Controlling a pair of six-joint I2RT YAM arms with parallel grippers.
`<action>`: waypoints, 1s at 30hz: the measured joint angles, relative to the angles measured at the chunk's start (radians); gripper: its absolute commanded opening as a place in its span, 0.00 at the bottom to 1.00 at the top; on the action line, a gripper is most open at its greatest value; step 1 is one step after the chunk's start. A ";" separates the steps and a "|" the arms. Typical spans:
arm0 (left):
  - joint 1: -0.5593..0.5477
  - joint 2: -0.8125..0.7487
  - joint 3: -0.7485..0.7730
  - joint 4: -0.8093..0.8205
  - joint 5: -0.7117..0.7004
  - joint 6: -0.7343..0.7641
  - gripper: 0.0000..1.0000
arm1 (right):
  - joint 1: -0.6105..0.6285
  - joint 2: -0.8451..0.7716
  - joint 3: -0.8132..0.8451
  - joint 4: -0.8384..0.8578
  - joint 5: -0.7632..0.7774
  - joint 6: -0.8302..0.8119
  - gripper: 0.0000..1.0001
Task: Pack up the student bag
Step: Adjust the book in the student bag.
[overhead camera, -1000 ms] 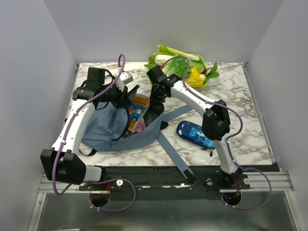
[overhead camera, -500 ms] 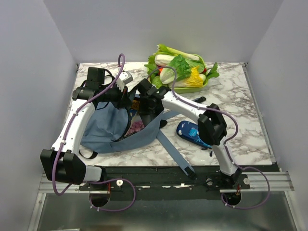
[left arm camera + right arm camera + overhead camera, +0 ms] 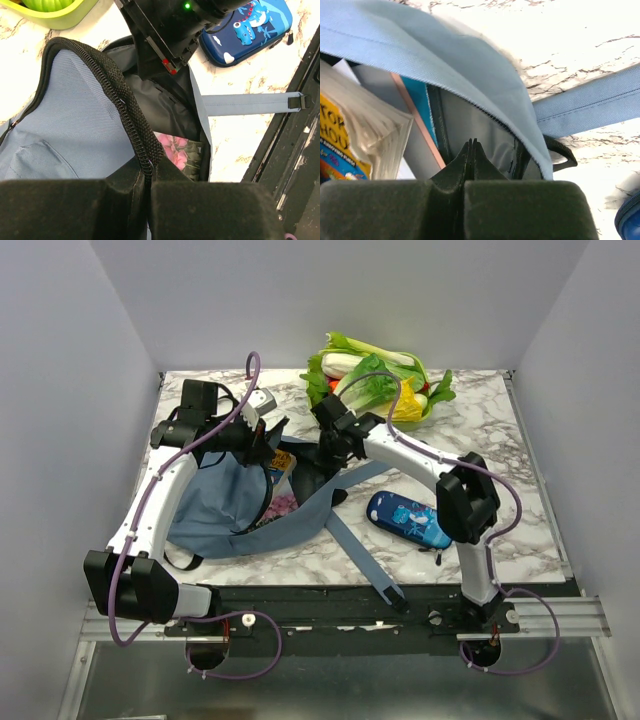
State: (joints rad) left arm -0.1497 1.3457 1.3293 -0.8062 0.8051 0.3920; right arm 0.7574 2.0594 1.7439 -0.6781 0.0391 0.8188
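Observation:
The student bag lies open at the left of the marble table, grey-blue, with a long strap trailing toward the front edge. My left gripper is shut on the bag's black zipper rim and holds the mouth up. Inside show a pink floral book and a yellow-covered book. My right gripper is shut with nothing in it, its tips just inside the bag's mouth against the grey lining.
A blue cartoon-print pencil case lies right of the bag. A green tray of vegetables stands at the back. The bag's strap crosses the marble near my right gripper. The black table edge runs along the front.
My right gripper closed, dipped toward the bag's mouth, then drew back a little to the right. The yellow book now sits lower in the bag. The left arm has held still.

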 measured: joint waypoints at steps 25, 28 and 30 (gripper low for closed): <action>0.000 0.026 0.001 0.011 0.011 -0.015 0.08 | 0.109 0.259 0.123 0.159 -0.261 0.043 0.01; 0.000 0.028 0.001 0.012 0.011 -0.015 0.08 | 0.111 0.253 0.121 0.191 -0.302 0.027 0.10; 0.000 0.028 0.001 0.011 0.011 -0.014 0.08 | 0.103 0.222 0.082 0.216 -0.303 0.015 0.17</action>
State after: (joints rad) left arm -0.1493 1.3739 1.3300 -0.7948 0.8162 0.3775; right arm 0.8608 2.2810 1.8259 -0.4625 -0.2638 0.8341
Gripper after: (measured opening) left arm 0.082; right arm 0.090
